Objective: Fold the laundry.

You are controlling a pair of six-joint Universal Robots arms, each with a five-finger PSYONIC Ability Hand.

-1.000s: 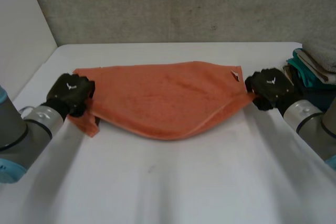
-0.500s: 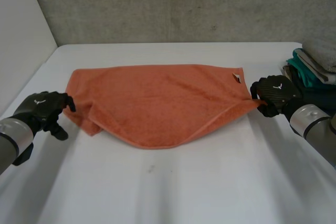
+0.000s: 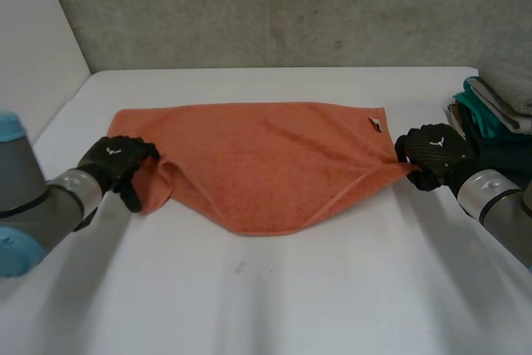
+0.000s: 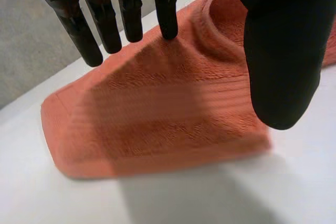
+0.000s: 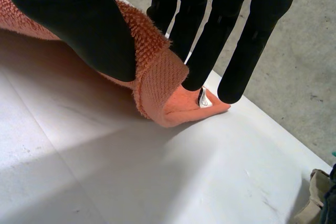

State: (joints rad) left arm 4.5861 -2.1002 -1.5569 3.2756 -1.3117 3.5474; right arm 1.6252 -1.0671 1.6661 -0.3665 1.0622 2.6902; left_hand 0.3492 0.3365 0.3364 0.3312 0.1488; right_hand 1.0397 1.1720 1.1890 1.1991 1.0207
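One white table (image 3: 274, 305) carried everything. Across its middle, toward the far edge, lay the orange towel (image 3: 266, 164), doubled over on itself with its rounded fold sagging toward the near edge. Half a second earlier the left hand (image 3: 116, 164) had let go and drawn back toward the table's left edge; now it was at the towel's left end again. Its fingers (image 4: 167, 9) were straight, their tips just meeting the cloth beside a raised crease, the thumb apart from them and nothing held. The right hand (image 3: 432, 151) had not budged from the right end, where it kept the doubled edge nipped between thumb (image 5: 79, 19) and fingers. That left corner lay bunched and uneven, so to my eye it was about to be taken up afresh or tidied before the next fold. A pile of folded clothes (image 3: 490, 106) sat at the table's right edge, and a small white label (image 3: 376, 124) showed at the towel's far right corner.
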